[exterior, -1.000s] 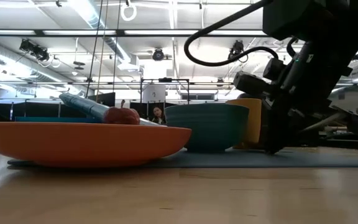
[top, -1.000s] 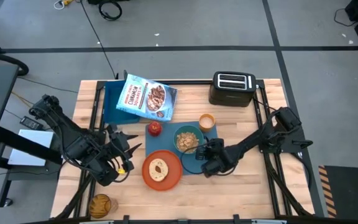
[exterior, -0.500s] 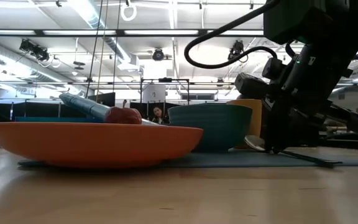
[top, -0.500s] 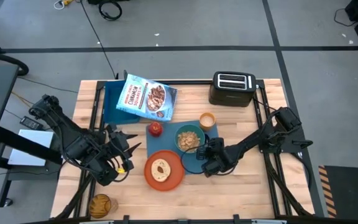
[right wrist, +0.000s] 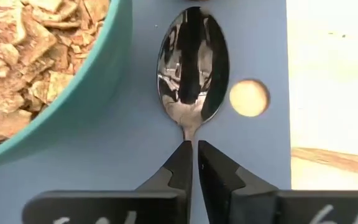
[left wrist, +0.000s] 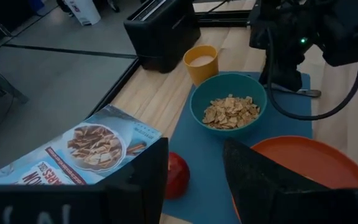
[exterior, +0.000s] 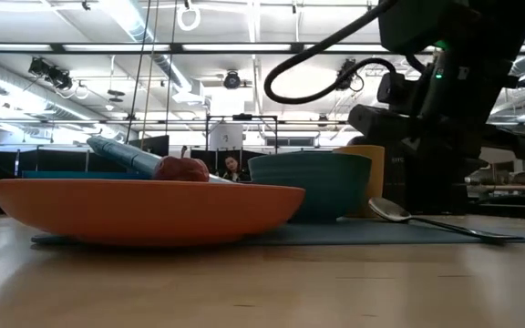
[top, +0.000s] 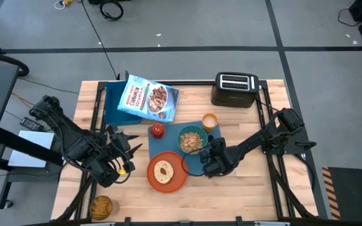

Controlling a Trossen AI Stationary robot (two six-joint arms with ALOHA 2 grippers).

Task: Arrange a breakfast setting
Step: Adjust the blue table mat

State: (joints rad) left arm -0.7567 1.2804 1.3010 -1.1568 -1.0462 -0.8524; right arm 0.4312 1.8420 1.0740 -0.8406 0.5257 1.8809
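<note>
1. Two arms are sitting over the table point(top: 244, 188): right gripper point(top: 207, 164) is hovering low over the blue placemat point(left wrist: 207, 163), left gripper point(top: 126, 157) is waiting near the table's left side, apart from the setting.
2. Right jaws are sitting nearly closed above the neck of the spoon point(right wrist: 192, 65); the fingertips point(right wrist: 180, 163) are over the thin handle, not gripping it.
3. Spoon is lying on the placemat just beside the teal bowl point(top: 191, 140), its own bowl face up.
4. Teal bowl is holding cereal and sitting on the placemat; small orange cup point(top: 209, 123) is standing just beyond it.
5. Orange plate point(top: 166, 172) is overlapping the placemat's near left corner, carrying the round bread piece point(top: 163, 169).
6. Red apple point(top: 157, 129) is resting beside the placemat's far left corner, near the blue cereal bag point(top: 147, 98).
7. Left jaws are standing open, holding nothing.
8. Black toaster point(top: 235, 89) is sitting at the far edge of the table.
</note>
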